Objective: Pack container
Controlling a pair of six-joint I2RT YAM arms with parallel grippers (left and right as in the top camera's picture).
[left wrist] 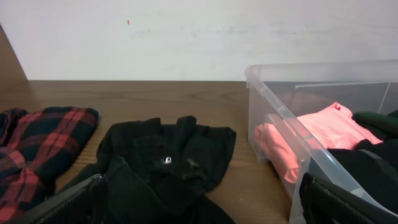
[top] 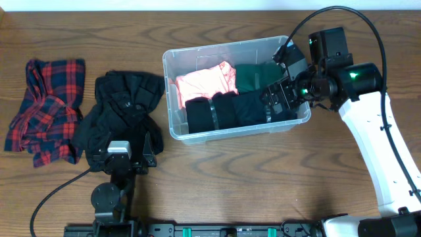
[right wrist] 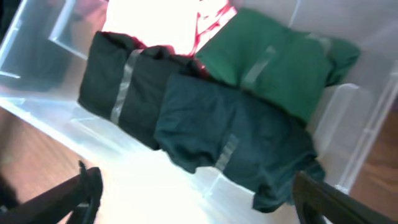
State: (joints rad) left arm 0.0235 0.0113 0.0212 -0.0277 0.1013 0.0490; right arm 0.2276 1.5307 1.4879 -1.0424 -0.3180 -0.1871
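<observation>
The clear plastic container (top: 172, 72) stands at the table's centre. It holds a pink garment (top: 207, 80), a green folded garment (top: 256, 76) and dark folded garments (top: 227, 110). My right gripper (top: 279, 99) hovers over the container's right end, open and empty; in the right wrist view (right wrist: 196, 196) its fingers straddle the dark teal bundle (right wrist: 236, 140) from above. My left gripper (top: 125, 158) rests open and empty at the near edge of a black garment (top: 122, 108); the left wrist view (left wrist: 199, 202) shows that garment (left wrist: 165, 165) between its fingers.
A red and navy plaid garment (top: 46, 108) lies crumpled at the far left, also in the left wrist view (left wrist: 37, 140). The container's near left wall (left wrist: 280, 118) stands just right of my left gripper. A black cable (top: 59, 191) runs by the left arm's base.
</observation>
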